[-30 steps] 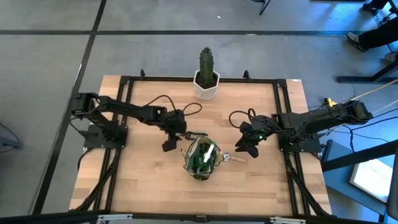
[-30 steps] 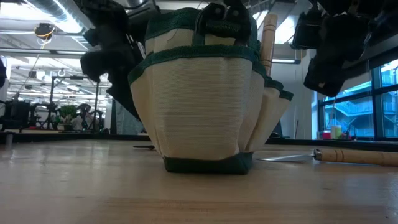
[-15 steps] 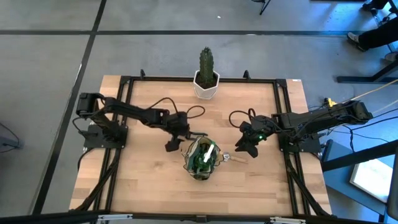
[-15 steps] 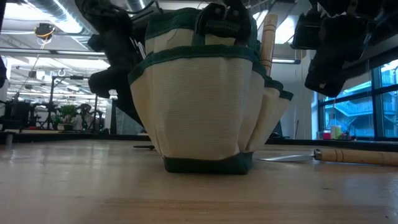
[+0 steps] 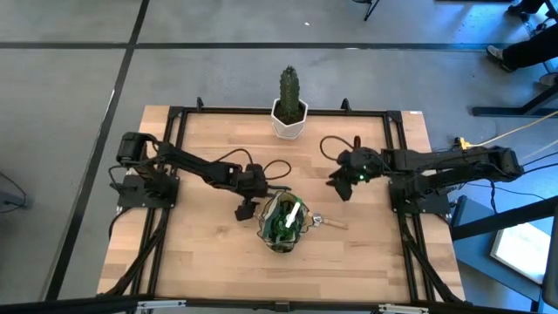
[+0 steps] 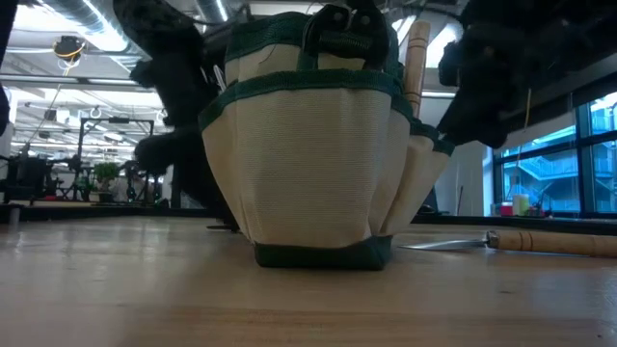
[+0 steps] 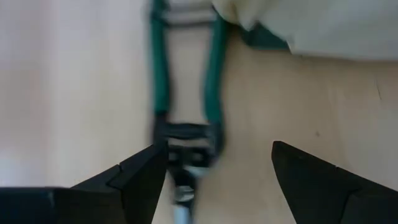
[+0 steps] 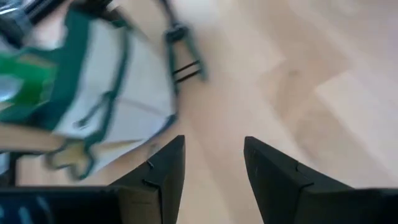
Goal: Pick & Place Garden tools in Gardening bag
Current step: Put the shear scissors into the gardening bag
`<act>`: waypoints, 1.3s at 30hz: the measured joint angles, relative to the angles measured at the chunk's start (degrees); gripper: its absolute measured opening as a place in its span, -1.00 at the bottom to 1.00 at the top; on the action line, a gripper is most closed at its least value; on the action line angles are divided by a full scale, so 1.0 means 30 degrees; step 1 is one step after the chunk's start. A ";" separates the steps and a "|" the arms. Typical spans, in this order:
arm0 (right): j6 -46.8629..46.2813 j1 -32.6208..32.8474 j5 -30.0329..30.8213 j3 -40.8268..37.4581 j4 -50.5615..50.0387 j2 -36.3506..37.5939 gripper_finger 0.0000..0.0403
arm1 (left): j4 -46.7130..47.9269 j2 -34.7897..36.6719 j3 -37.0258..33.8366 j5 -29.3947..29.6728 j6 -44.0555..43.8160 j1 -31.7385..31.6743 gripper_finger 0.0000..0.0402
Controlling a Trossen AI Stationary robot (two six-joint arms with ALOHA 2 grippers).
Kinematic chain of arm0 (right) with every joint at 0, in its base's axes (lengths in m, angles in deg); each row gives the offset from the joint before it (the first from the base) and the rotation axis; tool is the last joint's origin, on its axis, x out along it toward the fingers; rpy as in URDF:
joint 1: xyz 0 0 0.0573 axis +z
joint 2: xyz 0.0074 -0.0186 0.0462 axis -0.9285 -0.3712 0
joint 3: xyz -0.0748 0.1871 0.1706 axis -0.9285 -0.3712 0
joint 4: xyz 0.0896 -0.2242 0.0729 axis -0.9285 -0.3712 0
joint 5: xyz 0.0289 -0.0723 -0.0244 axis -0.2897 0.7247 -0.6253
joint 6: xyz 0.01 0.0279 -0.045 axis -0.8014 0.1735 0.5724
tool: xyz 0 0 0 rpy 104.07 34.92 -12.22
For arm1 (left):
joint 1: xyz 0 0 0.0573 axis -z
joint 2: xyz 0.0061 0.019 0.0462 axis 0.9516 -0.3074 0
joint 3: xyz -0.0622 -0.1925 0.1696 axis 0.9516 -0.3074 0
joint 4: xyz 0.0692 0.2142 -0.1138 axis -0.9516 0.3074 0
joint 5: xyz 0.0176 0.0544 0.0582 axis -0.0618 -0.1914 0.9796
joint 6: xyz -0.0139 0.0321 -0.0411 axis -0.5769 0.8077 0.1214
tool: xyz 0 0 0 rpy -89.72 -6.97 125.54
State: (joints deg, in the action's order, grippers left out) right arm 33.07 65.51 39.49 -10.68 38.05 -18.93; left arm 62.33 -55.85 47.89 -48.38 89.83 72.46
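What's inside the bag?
The bag holds a green sprayer, and a wooden handle pokes out of a side pocket. Anything deeper inside is hidden by the fabric.

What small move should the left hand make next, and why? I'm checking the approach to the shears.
Probably lower and close on the shears. The left hand is open above them on the table, beside the bag, and the green handles lie ahead of its fingertips. The right hand waits to the side, empty.
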 joint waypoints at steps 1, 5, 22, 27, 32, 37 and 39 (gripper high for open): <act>0.0131 -0.0407 0.0181 0.0008 -0.0128 0.0000 -0.17 | 0.0056 -0.0334 -0.0003 -0.0363 -0.0103 0.0007 0.41; 0.0238 -0.1973 0.0227 0.0018 0.0070 -0.0132 -0.17 | -0.0125 -0.0645 0.0044 -0.1006 -0.0168 -0.0087 0.41; 0.0894 -0.2900 -0.2981 0.0030 0.3550 -0.3185 -0.17 | -0.0916 -0.0651 -0.0022 0.0545 0.1424 -0.1684 0.41; 0.0901 -0.2900 -0.2974 0.0030 0.4026 -0.3388 -0.17 | -0.1024 -0.0651 -0.0022 0.0772 0.1137 -0.2500 0.41; 0.1025 -0.2900 -0.2966 0.0030 0.4075 -0.3381 -0.17 | -0.1750 -0.0717 -0.0022 0.0865 0.1021 -0.3107 0.41; 0.1025 -0.2900 -0.2964 0.0030 0.4092 -0.3385 -0.17 | -0.2041 -0.0717 -0.0015 0.1456 -0.2033 -0.3899 0.41; 0.1025 -0.2900 -0.2847 0.0030 0.4097 -0.3381 -0.17 | -0.1964 -0.0717 -0.0015 0.1064 -0.3860 -0.4241 0.41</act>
State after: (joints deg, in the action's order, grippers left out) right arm 36.14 56.81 30.95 -10.59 50.34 -29.07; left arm 56.43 -58.01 47.85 -45.19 78.25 59.73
